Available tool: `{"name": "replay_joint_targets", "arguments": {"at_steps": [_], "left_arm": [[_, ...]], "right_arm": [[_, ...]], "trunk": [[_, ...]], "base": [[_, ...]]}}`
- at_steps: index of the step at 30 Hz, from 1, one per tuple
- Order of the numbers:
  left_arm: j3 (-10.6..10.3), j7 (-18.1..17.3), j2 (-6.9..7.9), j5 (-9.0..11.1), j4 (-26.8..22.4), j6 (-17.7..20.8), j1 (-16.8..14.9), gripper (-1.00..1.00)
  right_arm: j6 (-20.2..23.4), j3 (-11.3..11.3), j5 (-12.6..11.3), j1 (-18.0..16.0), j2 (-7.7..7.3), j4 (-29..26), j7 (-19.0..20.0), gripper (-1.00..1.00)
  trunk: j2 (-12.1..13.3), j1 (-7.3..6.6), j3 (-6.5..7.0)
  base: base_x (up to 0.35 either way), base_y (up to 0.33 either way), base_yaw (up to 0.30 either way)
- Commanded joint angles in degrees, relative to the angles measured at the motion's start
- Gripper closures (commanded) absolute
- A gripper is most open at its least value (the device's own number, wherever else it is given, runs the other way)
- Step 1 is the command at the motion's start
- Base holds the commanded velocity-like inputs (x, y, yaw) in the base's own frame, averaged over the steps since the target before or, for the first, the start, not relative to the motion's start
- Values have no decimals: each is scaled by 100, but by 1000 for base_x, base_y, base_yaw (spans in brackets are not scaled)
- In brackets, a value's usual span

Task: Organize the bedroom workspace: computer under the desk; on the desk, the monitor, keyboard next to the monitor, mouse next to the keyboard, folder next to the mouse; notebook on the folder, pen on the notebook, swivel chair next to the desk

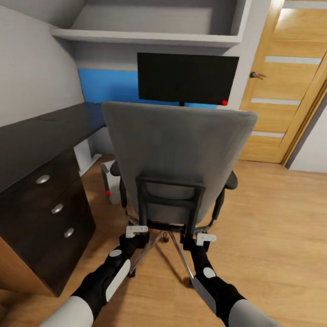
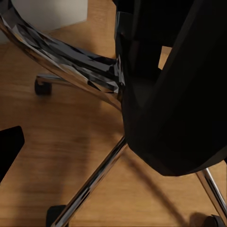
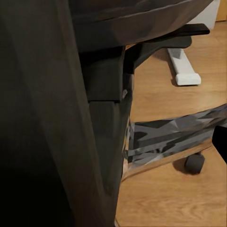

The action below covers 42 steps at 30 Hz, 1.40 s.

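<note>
Wooden flooring is spreading under everything, with a grey wall and shelf behind. At the left, the black table is standing with its three knobbed drawers shut. Just past it, the computer is sitting on the floor beneath the tabletop. The chair is facing away in the middle, blocking the monitor's stand. Left claw and right claw are pressing at the black backrest frame; I cannot tell their openings. A door is standing at right.
</note>
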Motion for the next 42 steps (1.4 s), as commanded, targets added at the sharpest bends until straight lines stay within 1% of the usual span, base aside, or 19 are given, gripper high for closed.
{"name": "replay_joint_targets", "arguments": {"at_steps": [1,16,37,42], "left_arm": [[294,343,9,3,-11,34,-2,-100],[302,343,16,3,-11,35,-2,-100],[285,343,9,12,-11,35,-2,-100],[285,343,8,12,-11,39,-2,-100]], "right_arm": [[-62,-9,-126,-11,-9,6,-80,-100],[-55,-10,-134,-11,-18,14,-80,-100],[-46,16,-117,-11,33,128,-106,-100],[-46,81,-124,-11,29,129,-114,-100]], "trunk": [[-2,2,-5],[-2,2,-5],[-2,2,-5],[-2,2,-5]], "base": [[328,0,0],[328,0,0],[327,0,0],[115,0,0]]}}
